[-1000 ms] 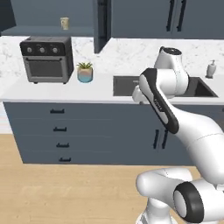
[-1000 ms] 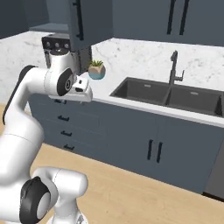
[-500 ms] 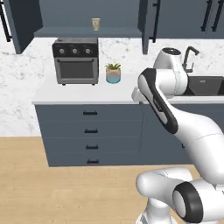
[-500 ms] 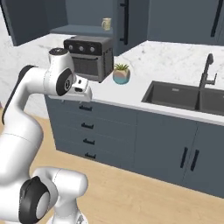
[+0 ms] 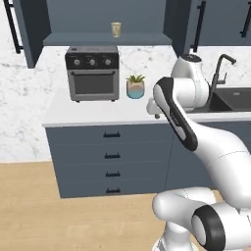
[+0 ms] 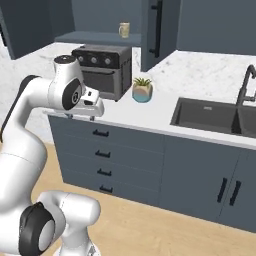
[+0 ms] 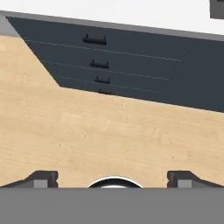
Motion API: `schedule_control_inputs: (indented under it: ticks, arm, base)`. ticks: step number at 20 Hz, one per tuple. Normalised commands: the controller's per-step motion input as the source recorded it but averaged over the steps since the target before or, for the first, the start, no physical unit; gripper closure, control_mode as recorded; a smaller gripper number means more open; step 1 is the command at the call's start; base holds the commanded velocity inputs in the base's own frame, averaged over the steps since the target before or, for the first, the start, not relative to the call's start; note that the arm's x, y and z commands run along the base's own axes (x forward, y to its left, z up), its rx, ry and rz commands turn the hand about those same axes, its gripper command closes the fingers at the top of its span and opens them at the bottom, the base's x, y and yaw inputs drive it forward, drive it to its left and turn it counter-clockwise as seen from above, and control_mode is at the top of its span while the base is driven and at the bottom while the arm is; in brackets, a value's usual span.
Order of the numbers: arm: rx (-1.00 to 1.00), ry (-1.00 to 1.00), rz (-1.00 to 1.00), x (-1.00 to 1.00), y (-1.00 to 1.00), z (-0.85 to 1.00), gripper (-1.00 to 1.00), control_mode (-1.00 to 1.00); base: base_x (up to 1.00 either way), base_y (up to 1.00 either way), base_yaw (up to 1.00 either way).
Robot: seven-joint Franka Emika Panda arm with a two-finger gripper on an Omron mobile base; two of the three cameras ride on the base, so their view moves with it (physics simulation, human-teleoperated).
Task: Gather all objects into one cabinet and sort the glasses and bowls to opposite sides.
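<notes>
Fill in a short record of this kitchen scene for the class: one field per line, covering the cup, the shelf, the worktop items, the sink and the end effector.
cup: one cream cup standing upright on the open shelf
below the shelf: dark toaster oven on the white counter
beside the oven: small potted plant, towards the sink
sink: dark basin with a black tap
end effector: fingers wide apart, holding nothing, facing the wood floor and drawer fronts
</notes>
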Motion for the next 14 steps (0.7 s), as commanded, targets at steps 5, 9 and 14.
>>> schedule_control_inputs:
  ticks: [5,9,14]
  arm:
    - [0.00,0.00,0.00,0.00,0.00,0.00,-1.00,1.00]
    - [0.00,0.00,0.00,0.00,0.00,0.00,-1.00,1.00]
    - [0.00,0.00,0.00,0.00,0.00,0.00,-1.00,1.00]
  base:
    - [0.83,0.04,-0.21]
    - [0.65,0.36,-0.17]
    - [0.12,0.34,-0.10]
